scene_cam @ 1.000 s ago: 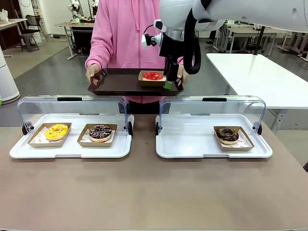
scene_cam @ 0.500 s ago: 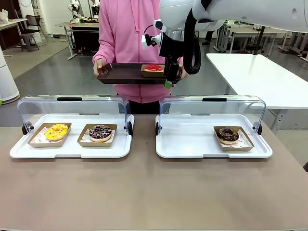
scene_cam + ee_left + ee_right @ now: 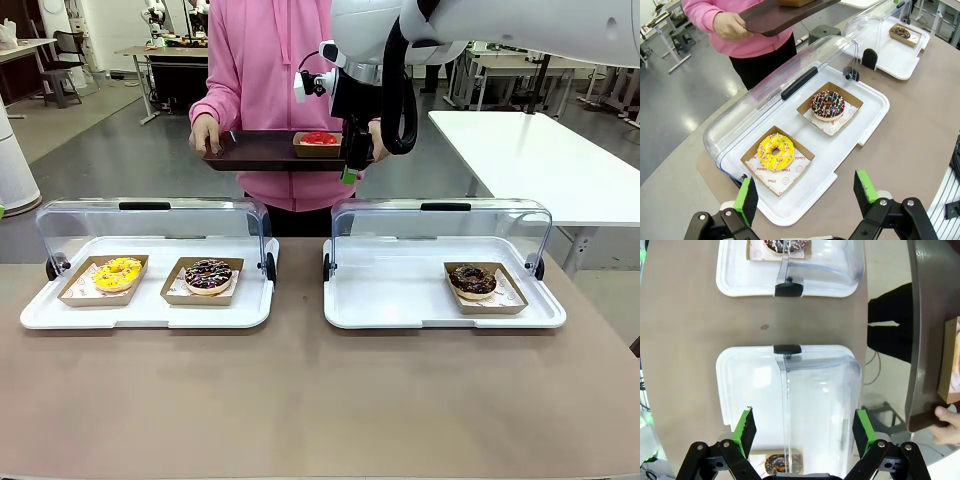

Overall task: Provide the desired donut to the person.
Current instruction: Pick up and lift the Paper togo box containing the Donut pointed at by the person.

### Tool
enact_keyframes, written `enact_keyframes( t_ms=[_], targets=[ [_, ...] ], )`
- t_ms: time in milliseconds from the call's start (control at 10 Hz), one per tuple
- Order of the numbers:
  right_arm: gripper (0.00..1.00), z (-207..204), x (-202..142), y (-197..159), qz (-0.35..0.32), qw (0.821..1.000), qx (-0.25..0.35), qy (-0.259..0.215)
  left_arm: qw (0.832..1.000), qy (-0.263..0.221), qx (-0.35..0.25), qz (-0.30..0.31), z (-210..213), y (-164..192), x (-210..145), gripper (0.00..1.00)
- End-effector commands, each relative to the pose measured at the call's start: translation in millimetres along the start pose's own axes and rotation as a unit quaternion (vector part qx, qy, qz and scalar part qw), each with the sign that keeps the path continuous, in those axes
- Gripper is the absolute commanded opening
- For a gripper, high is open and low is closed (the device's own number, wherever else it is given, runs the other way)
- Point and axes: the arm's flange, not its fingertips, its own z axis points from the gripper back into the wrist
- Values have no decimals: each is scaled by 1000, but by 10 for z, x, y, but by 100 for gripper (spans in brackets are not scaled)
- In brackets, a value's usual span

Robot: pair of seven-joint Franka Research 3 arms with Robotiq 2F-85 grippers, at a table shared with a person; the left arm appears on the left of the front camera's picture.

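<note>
The person [image 3: 265,70] in a pink hoodie stands at the far side, holding a dark brown tray [image 3: 265,152] in both hands. On it sits a red-glazed donut [image 3: 318,139] in a cardboard box. My right gripper [image 3: 349,172] hangs in the air just in front of the tray's right end, fingers down. In the right wrist view it [image 3: 804,427] is open with nothing between its pads, and the brown tray [image 3: 925,330] lies off to the right. My left gripper [image 3: 806,194] is open in the air to the left of the left display tray.
The left white tray [image 3: 40,315] holds a yellow donut [image 3: 118,272] and a sprinkled chocolate donut [image 3: 208,274]. The right white tray [image 3: 380,300] holds one chocolate donut [image 3: 473,281]. Both clear lids [image 3: 150,225] stand raised at the back. Bare brown tabletop [image 3: 300,400] spreads in front.
The person has lifted the brown tray with the red donut higher and drawn it closer to the body. My right gripper has stayed where it was.
</note>
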Motion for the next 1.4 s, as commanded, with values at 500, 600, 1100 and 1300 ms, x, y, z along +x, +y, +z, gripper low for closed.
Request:
enact_keyframes(
  t_ms=[500,600,1100,1300],
  targets=[
    [100,-20,7,-1,0,1000,0,-1,1000,-4,-4,2,-2,10,-12,100],
    [100,0,0,0,0,1000,0,0,1000,-4,-4,2,-2,10,-12,100],
    [100,603,-1993,1023,-72,970,40,-229,1000,-4,-4,2,-2,10,-12,100],
    [100,572,-2571,1381,-125,946,4,-299,1000,-4,-4,2,-2,10,-12,100]
  ],
)
